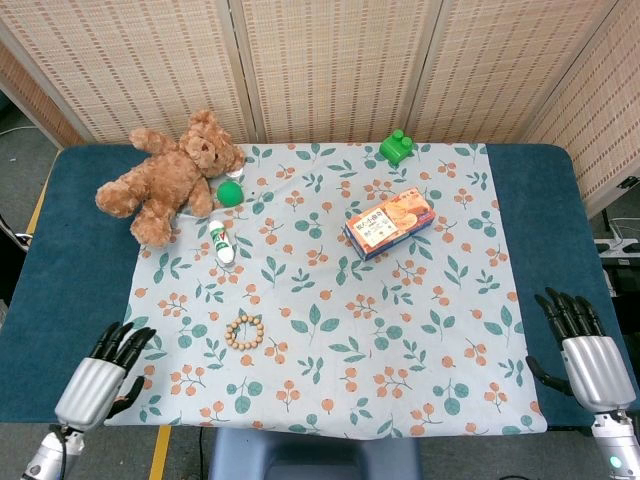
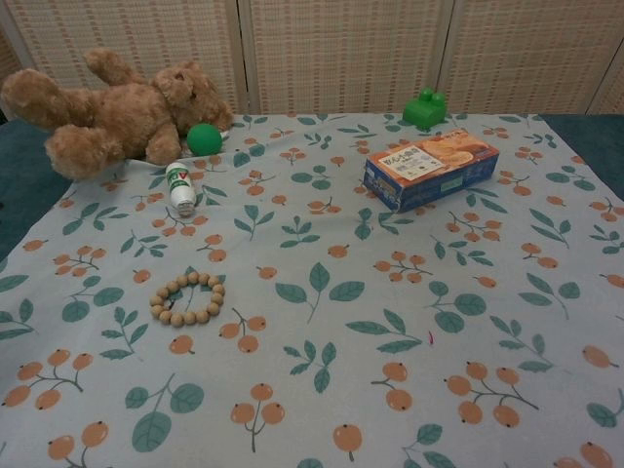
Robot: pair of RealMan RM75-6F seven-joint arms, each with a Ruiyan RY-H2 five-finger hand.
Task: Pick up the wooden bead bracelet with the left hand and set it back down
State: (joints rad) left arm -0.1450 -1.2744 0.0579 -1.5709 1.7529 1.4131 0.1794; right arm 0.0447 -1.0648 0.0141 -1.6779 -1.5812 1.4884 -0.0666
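The wooden bead bracelet [image 1: 243,331] [image 2: 186,298] lies flat as a small ring on the floral cloth, left of centre and toward the front. My left hand [image 1: 100,376] hovers at the front left corner of the cloth, well to the left of and nearer than the bracelet, fingers apart and holding nothing. My right hand [image 1: 585,345] is at the front right edge of the table, fingers extended and empty. Neither hand shows in the chest view.
A brown teddy bear [image 1: 170,178] lies at the back left with a green ball [image 1: 231,193] beside it. A small white bottle [image 1: 221,241] lies just behind the bracelet. A biscuit box [image 1: 389,223] sits right of centre, a green toy block [image 1: 396,147] behind it.
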